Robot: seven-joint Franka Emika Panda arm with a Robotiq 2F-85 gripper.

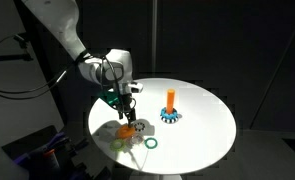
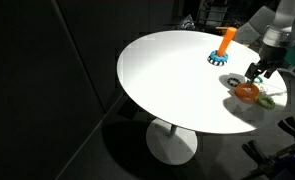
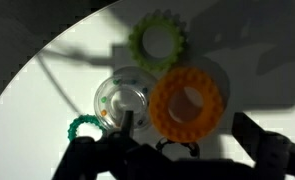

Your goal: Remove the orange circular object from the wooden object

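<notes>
Orange ring (image 1: 125, 128): in an exterior view it lies flat on the round white table (image 1: 202, 135), off the peg (image 1: 170, 98), right beneath my claw (image 1: 130, 118).
Peg: smooth orange-brown stick, upright in a blue toothed ring (image 1: 169, 116), well apart from the orange ring.
Arm (image 1: 62, 35): white and glossy, reaching in from upper left; I have the wrist pointing straight down.
Table (image 2: 167, 80): in an exterior view, a matte white disc on a single pedestal (image 2: 173, 140).
Claw (image 2: 257, 75): hangs just above the orange ring (image 2: 247, 92); a yellow-green ring (image 2: 268, 99) lies close beside it, touching or not I cannot tell.
Rings, wrist view: orange ring (image 3: 187, 103) thick with a knobbly rim; yellow-green ring (image 3: 158, 41) toothed; clear ring (image 3: 122, 98) glassy; small green ring (image 3: 84, 125) beaded.
Fingers (image 3: 270, 155): dark and blocky, spread wide with nothing between them; the orange ring lies free on the table.
</notes>
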